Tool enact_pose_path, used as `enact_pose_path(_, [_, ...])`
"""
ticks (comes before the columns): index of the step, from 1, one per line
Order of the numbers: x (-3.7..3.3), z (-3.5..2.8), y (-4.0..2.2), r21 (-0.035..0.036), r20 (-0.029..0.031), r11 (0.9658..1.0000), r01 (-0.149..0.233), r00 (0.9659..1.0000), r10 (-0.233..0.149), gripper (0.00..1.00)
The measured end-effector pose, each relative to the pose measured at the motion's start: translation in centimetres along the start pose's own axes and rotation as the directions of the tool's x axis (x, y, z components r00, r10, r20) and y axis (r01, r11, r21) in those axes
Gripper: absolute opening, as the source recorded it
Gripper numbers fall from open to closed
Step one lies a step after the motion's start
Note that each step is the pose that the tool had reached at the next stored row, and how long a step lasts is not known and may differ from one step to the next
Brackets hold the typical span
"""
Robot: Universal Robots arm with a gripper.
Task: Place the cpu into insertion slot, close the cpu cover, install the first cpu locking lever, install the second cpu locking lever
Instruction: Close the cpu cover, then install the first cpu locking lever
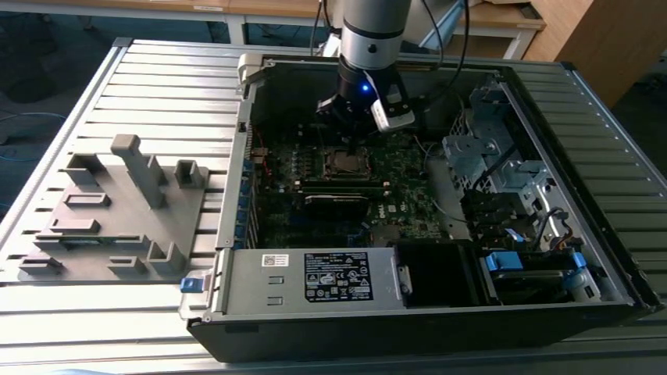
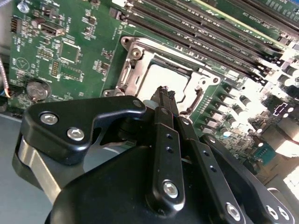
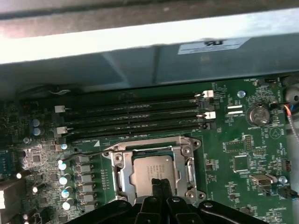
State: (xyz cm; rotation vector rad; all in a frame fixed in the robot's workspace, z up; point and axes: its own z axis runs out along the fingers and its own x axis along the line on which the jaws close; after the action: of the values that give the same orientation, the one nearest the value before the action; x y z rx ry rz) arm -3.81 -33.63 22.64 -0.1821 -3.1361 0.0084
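One open computer case (image 1: 417,324) lies on the slatted counter (image 1: 156,70), with one grey fixture (image 1: 115,211) beside it on the exterior view's left. Inside is one green motherboard (image 3: 243,154), carrying what I count as four long black memory slots (image 3: 135,112).

By my reading the first two steps are done. The single cpu (image 3: 152,170) sits flat in the one insertion slot (image 3: 149,152). The one cpu cover (image 3: 122,175) appears folded down, its metal frame lying around the chip's edges.

The levers look like the work that is left. A thin rod (image 3: 81,154) runs out from the socket's corner, and I cannot tell whether either lever is latched.

The one gripper (image 3: 159,185) hangs just above the near edge of the chip. Its two fingers (image 2: 161,140) are clenched together with nothing visible between them.
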Motion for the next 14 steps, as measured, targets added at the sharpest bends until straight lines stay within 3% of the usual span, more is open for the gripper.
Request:
enact_pose_path(9, [0.29,0.13,-0.03,0.0,0.0001,1.0,0.0,1.0,0.0,0.11])
enact_pose_path(14, [0.29,-0.13,-0.04,0.0,0.0001,1.0,0.0,1.0,0.0,0.11])
